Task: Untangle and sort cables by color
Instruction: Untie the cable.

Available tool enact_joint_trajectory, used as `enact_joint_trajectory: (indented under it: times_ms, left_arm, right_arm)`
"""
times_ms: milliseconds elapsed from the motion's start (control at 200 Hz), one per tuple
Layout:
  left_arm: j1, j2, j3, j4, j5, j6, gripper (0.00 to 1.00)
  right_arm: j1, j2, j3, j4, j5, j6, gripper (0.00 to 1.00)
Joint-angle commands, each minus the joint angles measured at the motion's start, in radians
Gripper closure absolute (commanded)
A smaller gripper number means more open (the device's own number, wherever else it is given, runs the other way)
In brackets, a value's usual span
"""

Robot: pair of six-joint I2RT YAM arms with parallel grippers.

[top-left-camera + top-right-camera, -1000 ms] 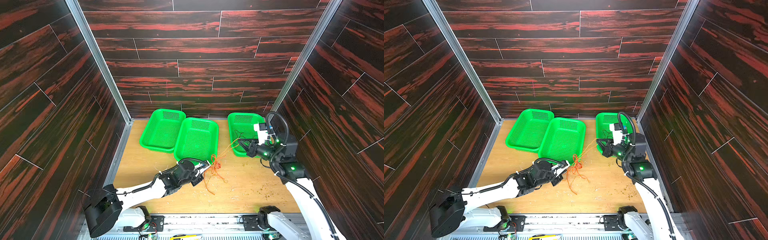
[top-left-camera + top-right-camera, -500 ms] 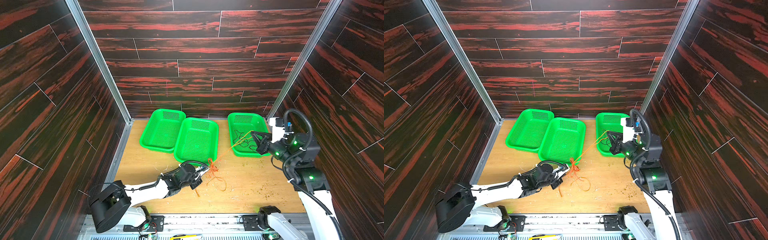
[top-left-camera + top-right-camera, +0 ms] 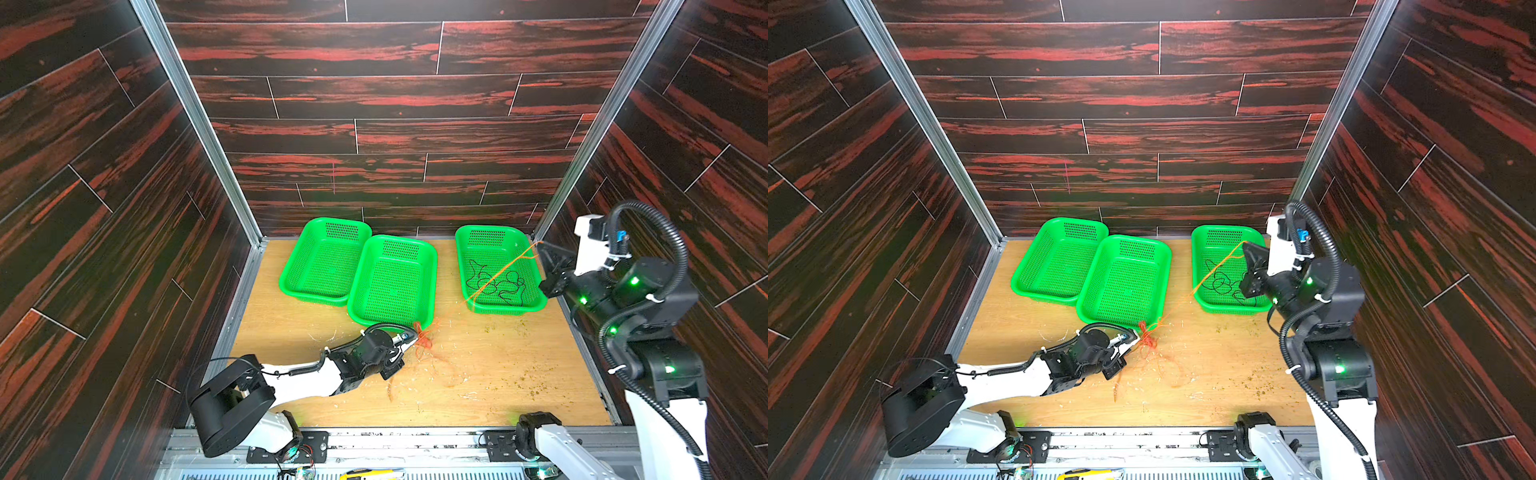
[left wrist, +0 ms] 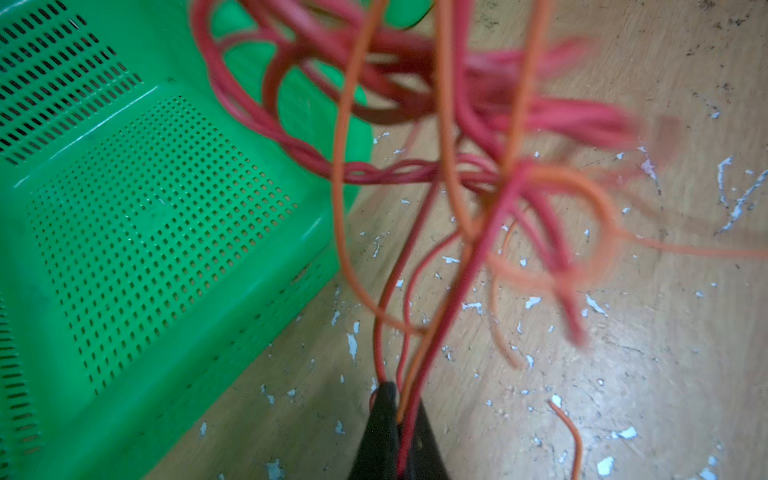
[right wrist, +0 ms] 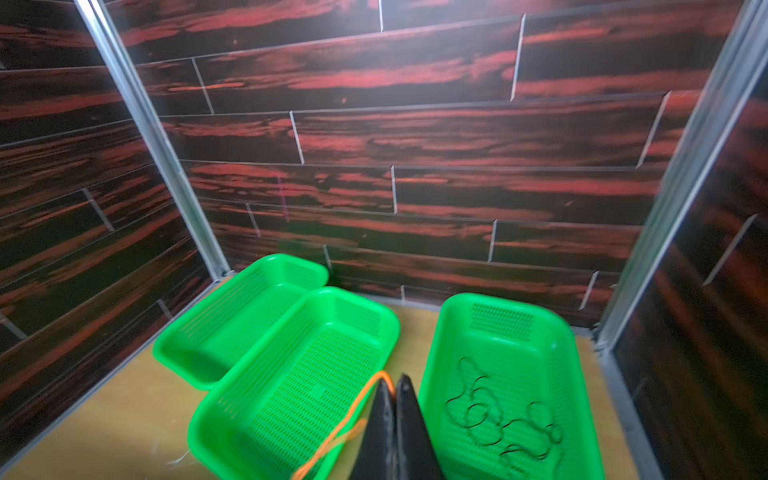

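Observation:
A knot of red and orange cables [image 3: 424, 340] [image 3: 1148, 340] lies on the wooden table by the front corner of the middle green basket [image 3: 390, 286]. My left gripper [image 3: 413, 340] [image 4: 401, 399] is low at the knot and shut on red and orange strands [image 4: 419, 374]. One orange cable [image 3: 498, 272] [image 3: 1217, 269] [image 5: 345, 424] runs taut from the knot up across the right basket [image 3: 486, 229]. My right gripper [image 3: 539, 249] [image 5: 394, 382] is raised over that basket's right rim and shut on this cable's end. A black cable [image 3: 494, 283] [image 5: 490, 415] lies coiled in the right basket.
The left green basket [image 3: 324, 270] overlaps the middle one and holds nothing. Dark panel walls close in three sides, and the right arm stands near the right wall. Loose orange strands [image 3: 1167, 368] and pale flakes lie on the table. A yellow utility knife [image 3: 370, 473] sits at the front rail.
My right gripper has pulled up and to the right with the orange cable, drawing it taut over the right basket. The knot at my left gripper has tightened and shifted slightly.

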Motion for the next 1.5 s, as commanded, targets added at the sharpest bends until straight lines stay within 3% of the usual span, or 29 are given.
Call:
enact_joint_trajectory:
  times_ms: [0,807,922,1092,1288,1498]
  left_arm:
    - [0.003,0.015,-0.015,-0.034,-0.015,0.0,1.0]
    - [0.044,0.102,0.015,-0.07,-0.035,-0.017,1.0]
    - [0.048,0.101,0.018,-0.073,-0.026,-0.019,1.0]
    - [0.056,0.122,0.031,-0.094,-0.026,-0.019,1.0]
    - [0.068,0.144,0.052,-0.134,-0.036,-0.025,1.0]
    - [0.084,0.167,0.066,-0.152,-0.036,-0.033,1.0]
  right_arm:
    - [-0.012,0.031,0.085,-0.002,0.074,-0.065,1.0]
    - [-0.099,0.256,0.519,-0.144,0.092,-0.143,1.0]
    - [-0.1,0.279,0.546,-0.159,0.029,-0.149,1.0]
    - [-0.102,0.301,0.581,-0.183,0.031,-0.163,1.0]
    - [-0.105,0.313,0.637,-0.194,0.116,-0.202,1.0]
    - [-0.104,0.332,0.688,-0.192,0.118,-0.214,1.0]
